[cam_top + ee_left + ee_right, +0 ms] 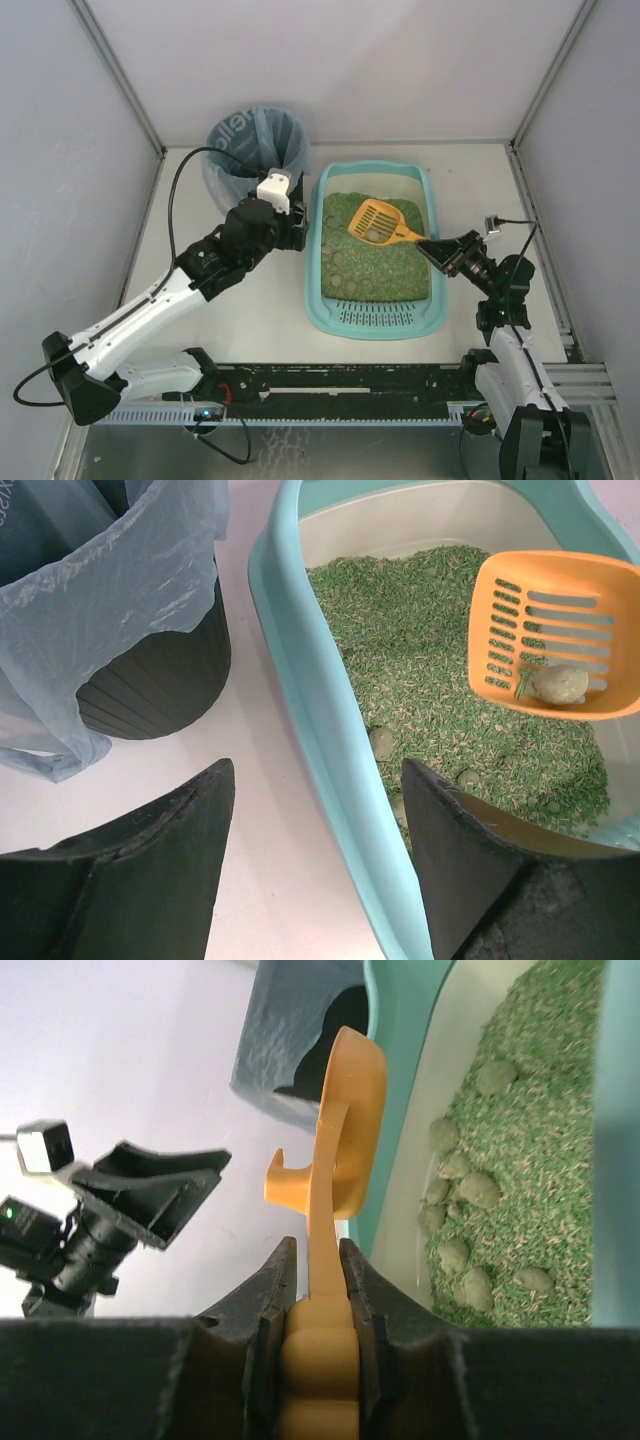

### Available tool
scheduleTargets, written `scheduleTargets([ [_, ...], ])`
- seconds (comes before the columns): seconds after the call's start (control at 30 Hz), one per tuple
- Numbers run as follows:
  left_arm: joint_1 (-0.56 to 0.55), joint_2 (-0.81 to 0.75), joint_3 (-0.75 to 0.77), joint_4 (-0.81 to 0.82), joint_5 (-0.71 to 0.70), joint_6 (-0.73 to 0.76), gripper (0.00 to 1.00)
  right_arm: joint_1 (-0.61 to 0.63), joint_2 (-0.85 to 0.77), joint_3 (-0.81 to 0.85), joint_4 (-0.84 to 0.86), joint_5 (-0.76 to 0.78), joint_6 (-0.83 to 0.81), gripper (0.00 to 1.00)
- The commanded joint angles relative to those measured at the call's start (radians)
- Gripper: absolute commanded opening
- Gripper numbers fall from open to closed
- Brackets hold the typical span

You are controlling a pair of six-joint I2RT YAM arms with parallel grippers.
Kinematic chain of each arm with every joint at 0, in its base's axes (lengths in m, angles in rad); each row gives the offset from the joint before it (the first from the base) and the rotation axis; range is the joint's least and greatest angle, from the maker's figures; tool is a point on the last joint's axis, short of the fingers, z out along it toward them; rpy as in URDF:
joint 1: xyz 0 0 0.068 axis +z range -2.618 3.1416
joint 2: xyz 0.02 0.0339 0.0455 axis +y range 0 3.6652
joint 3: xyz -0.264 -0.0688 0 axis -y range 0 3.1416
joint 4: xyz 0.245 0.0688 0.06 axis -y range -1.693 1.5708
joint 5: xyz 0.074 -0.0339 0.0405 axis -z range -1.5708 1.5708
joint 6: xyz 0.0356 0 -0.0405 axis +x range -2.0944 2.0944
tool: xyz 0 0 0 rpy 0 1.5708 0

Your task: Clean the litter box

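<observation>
Between pale walls point(330, 60), a white table point(260, 320) bears the litter box point(375, 318).

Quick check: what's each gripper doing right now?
Left gripper: open, holding nothing.
Right gripper: closed on the handle of the orange scoop.

White tabletop point(255, 310) — pale grey panels point(340, 60) on three sides, aluminium struts point(118, 80) at the corners; light soft, even.
</observation>
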Motion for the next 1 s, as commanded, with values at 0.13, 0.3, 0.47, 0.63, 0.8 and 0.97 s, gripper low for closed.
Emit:
scheduleTargets([
  [0.13, 0.008, -0.009, 0.012, 0.038, 0.004, 0.005, 0.72, 0.009, 0.028, 0.018, 0.105, -0.012, 0.044, 0.0],
  [0.3, 0.019, -0.023, 0.018, 0.03, -0.032, 0.026, 0.72, 0.003, 0.001, 0.033, -0.005, 0.04, 0.013, 0.0],
  [0.47, 0.181, -0.097, 0.009, 0.047, 0.018, -0.002, 0.73, 0.026, -0.017, 0.095, -0.123, 0.104, -0.007, 0.0],
  [0.63, 0.385, -0.178, -0.005, 0.069, 0.05, -0.031, 0.73, 0.071, -0.002, 0.21, -0.188, 0.181, -0.012, 0.0],
  [0.8, 0.471, -0.229, -0.02, 0.082, 0.018, -0.032, 0.73, 0.151, 0.09, 0.382, -0.224, 0.255, -0.026, 0.0],
  [0.97, 0.493, -0.242, -0.033, 0.093, 0.02, -0.042, 0.73, 0.268, 0.266, 0.623, -0.318, 0.327, -0.125, 0.0],
])
